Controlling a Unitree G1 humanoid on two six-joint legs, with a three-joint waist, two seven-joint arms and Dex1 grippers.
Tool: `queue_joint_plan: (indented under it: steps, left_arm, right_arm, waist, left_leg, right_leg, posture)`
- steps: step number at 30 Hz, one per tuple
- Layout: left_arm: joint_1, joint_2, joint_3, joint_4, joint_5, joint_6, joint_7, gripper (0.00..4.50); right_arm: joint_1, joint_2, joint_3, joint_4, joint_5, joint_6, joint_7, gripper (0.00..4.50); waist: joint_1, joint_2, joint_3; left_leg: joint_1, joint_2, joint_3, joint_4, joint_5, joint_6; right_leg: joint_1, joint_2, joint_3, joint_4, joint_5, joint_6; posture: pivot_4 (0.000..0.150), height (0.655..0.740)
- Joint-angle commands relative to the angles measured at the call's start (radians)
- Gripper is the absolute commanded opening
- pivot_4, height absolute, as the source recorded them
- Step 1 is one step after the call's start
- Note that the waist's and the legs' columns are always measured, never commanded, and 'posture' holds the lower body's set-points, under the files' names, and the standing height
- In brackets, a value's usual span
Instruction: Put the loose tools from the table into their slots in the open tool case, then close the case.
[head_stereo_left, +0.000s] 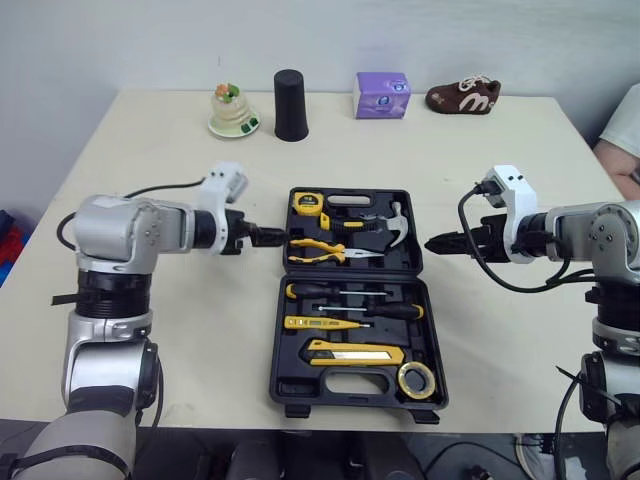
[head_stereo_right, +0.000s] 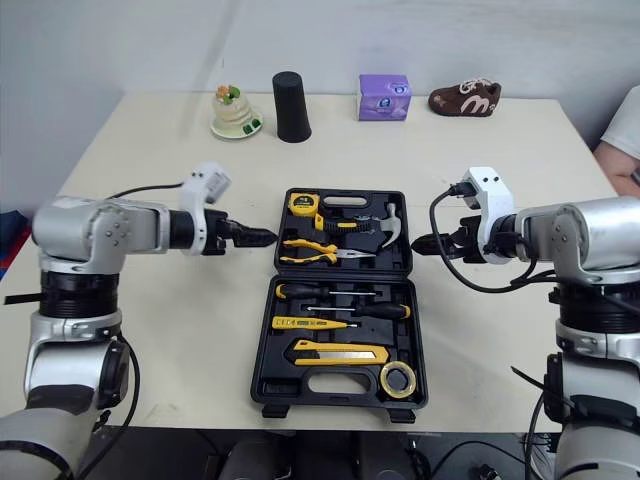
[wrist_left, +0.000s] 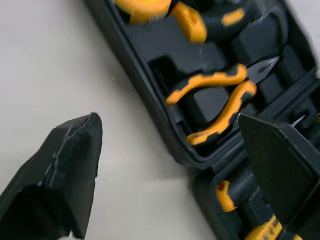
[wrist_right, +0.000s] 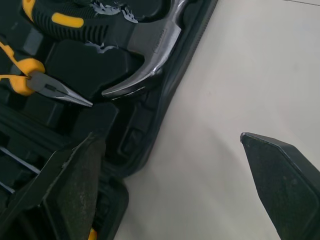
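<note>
Left eye view, from the robot's head: the black tool case (head_stereo_left: 296, 384) lay open and flat at the middle of the table (head_stereo_left: 180, 150), hinge running left to right. Its far half held a tape measure (head_stereo_left: 308, 204), orange-handled pliers (head_stereo_left: 318, 250) and a hammer (head_stereo_left: 396, 226). Its near half held screwdrivers (head_stereo_left: 350, 292), a yellow utility knife (head_stereo_left: 355, 352) and a tape roll (head_stereo_left: 416, 378), each seated in a slot.

The left gripper (head_stereo_left: 272, 237) hovered just beside the left edge of the far half, pointing right. The right gripper (head_stereo_left: 435, 243) hovered just beside the right edge, pointing left.

In the left wrist view its fingers (wrist_left: 65, 170) stood wide apart over the case edge, with nothing between them. The right wrist view showed the other pair of fingers (wrist_right: 70, 190) equally spread and empty, near the hammer head.

Along the far edge stood a black cup (head_stereo_left: 290, 105), a purple box (head_stereo_left: 382, 95) and a brown shoe (head_stereo_left: 463, 96).
</note>
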Motion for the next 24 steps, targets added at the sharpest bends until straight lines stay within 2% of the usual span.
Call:
queue_joint_plan:
  steps: [1,4,9,11,15,24]
  left_arm:
    - [-0.053,-0.020,-0.046,0.052,0.042,-0.074,0.030,4.50]
    - [-0.053,-0.023,-0.058,0.081,0.057,-0.109,0.041,4.50]
    - [-0.049,-0.074,-0.075,0.141,0.074,-0.145,0.066,4.50]
    - [-0.038,-0.061,-0.110,0.144,0.094,-0.162,0.065,4.50]
    - [-0.039,-0.102,-0.059,0.179,0.108,-0.219,0.111,4.50]
    - [-0.047,-0.133,-0.072,0.204,0.113,-0.204,0.116,4.50]
  right_arm:
    - [-0.035,0.046,0.052,0.067,-0.046,-0.074,-0.059,4.49]
    - [-0.043,0.060,0.059,0.086,-0.045,-0.086,-0.069,4.49]
    - [-0.030,0.080,0.052,0.110,-0.057,-0.097,-0.110,4.49]
    - [-0.028,0.085,0.048,0.115,-0.059,-0.101,-0.123,4.49]
    - [-0.033,0.099,0.044,0.150,-0.067,-0.125,-0.151,4.49]
    - [-0.039,0.129,0.053,0.203,-0.061,-0.110,-0.178,4.49]
  waist:
    - [0.000,0.000,0.000]
    - [-0.001,0.000,0.000]
    - [0.001,0.000,0.000]
    - [0.000,0.000,0.000]
    - [0.001,0.000,0.000]
    - [0.002,0.000,0.000]
  left_leg:
    - [-0.001,-0.001,0.001,0.001,0.000,0.000]
    - [-0.011,-0.004,0.002,0.006,0.000,0.000]
    - [-0.011,-0.004,0.002,0.010,0.000,0.001]
    - [-0.011,-0.004,0.003,0.012,0.000,0.001]
    - [-0.010,-0.005,0.004,0.013,0.001,0.003]
    - [-0.010,-0.007,0.004,0.013,0.002,0.005]
  right_leg:
    - [-0.001,0.000,0.000,-0.001,0.000,0.000]
    - [-0.012,0.000,0.001,0.005,0.000,0.001]
    - [-0.012,0.000,0.002,0.007,0.001,0.001]
    - [-0.011,0.000,0.002,0.008,0.002,0.003]
    - [-0.011,0.000,0.002,0.010,0.003,0.005]
    - [-0.011,0.000,0.002,0.010,0.004,0.006]
  posture:
    - [0.150,0.7400]
    - [0.150,0.7400]
    - [0.150,0.7400]
    - [0.150,0.7400]
    - [0.150,0.7400]
    - [0.150,0.7400]
